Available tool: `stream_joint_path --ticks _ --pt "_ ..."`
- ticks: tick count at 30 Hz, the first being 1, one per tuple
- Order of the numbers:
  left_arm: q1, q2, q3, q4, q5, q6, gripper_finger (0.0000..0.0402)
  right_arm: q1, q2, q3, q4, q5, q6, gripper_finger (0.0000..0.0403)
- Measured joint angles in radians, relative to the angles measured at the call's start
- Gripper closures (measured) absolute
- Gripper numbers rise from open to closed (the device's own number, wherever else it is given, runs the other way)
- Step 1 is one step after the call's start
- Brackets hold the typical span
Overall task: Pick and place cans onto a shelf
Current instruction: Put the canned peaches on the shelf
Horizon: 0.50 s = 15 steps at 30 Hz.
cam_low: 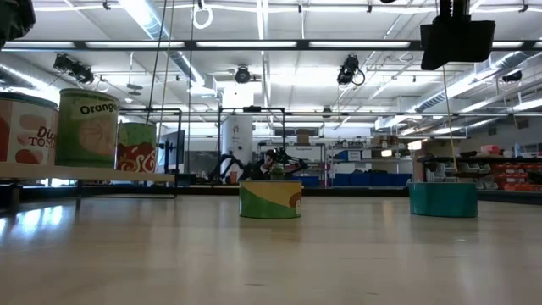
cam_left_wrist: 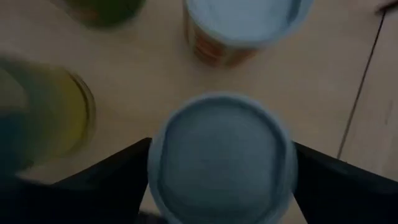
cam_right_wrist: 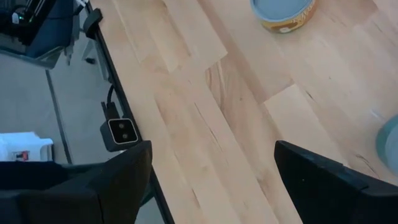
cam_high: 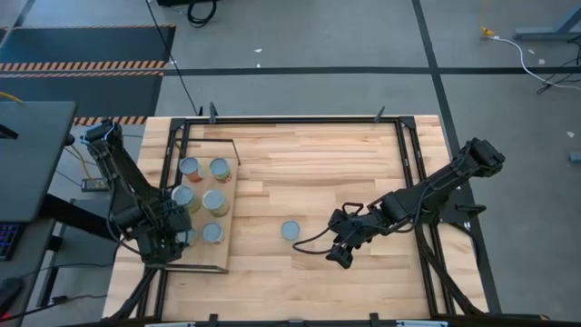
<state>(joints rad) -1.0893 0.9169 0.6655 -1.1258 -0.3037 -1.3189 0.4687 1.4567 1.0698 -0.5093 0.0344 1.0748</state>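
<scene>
The shelf is a pale board with a thin black frame at the table's left. Several cans with silvery-blue tops stand on it; the low view shows three of them. My left gripper is over the shelf's near left part, open around a can. A yellow-green can stands on the tabletop, also seen in the low view. A teal can stands to its right. My right gripper is open and empty just right of the yellow-green can. My left gripper has the can's round side wall, just under the top rim, between its two open fingers. The fingers come from above and point down. The can is upright; whether it stands on the shelf or is lifted, I cannot tell.
In the left wrist view an orange-red can and a yellow-green can stand close by the one between the fingers. A small camera sits at the table's edge near my right gripper. The plank tabletop stretches between shelf and right arm.
</scene>
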Motion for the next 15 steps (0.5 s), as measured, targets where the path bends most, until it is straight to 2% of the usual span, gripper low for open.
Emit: stream_joint_path --ticks 9,15 --pt "0.000 0.000 0.000 0.000 0.041 -0.003 0.0050 0.001 0.000 0.000 0.000 0.000 0.015 0.0058" --pt "0.000 0.000 0.010 -0.013 0.079 -0.039 0.0089 0.015 0.000 0.000 0.000 -0.001 0.033 0.0058"
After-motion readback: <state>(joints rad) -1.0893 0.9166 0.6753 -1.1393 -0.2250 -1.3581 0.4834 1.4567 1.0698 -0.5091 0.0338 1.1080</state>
